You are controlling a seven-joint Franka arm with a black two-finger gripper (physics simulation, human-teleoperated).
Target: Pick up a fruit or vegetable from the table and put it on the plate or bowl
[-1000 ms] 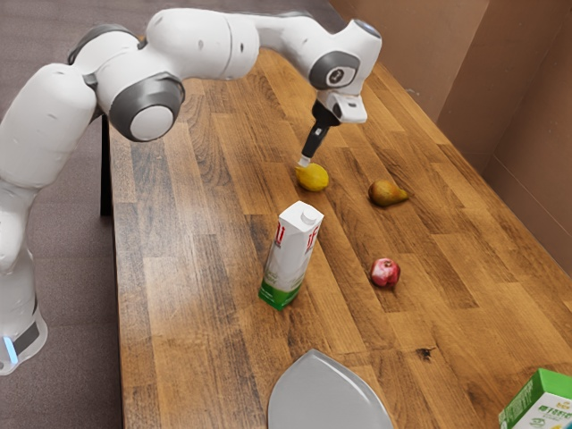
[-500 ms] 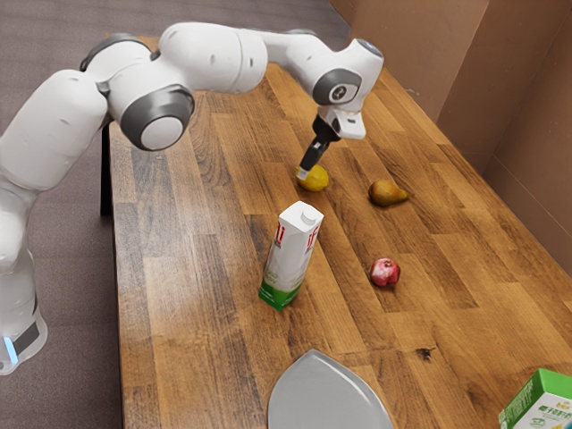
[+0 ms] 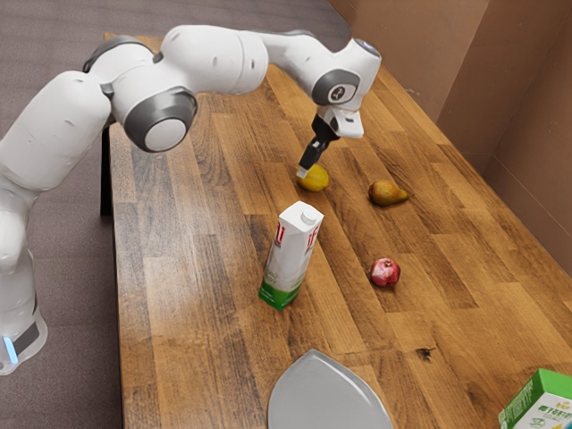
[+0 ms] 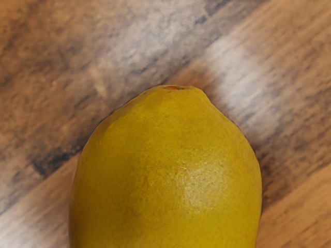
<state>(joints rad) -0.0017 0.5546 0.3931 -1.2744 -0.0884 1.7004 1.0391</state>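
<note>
Beyond the upright white-and-green carton (image 3: 290, 255) on the brown wooden table (image 3: 197, 295), my black gripper (image 3: 304, 168) is down against the top of the yellow lemon (image 3: 315, 179). I cannot tell whether it is spread or pinching. The lemon lies on the wood. The grey plate (image 3: 326, 393) lies on the carton's opposite, nearer side.

The exterior camera stands high at the arm's side, looking down across the bench (image 3: 206, 295); the arm enters from the frame's upper left and the claw (image 3: 306, 170) sits in the upper middle. The wrist camera looks down from very near onto the yellow fruit (image 4: 165, 175). Both views share that fruit and the wood just around it.
</note>
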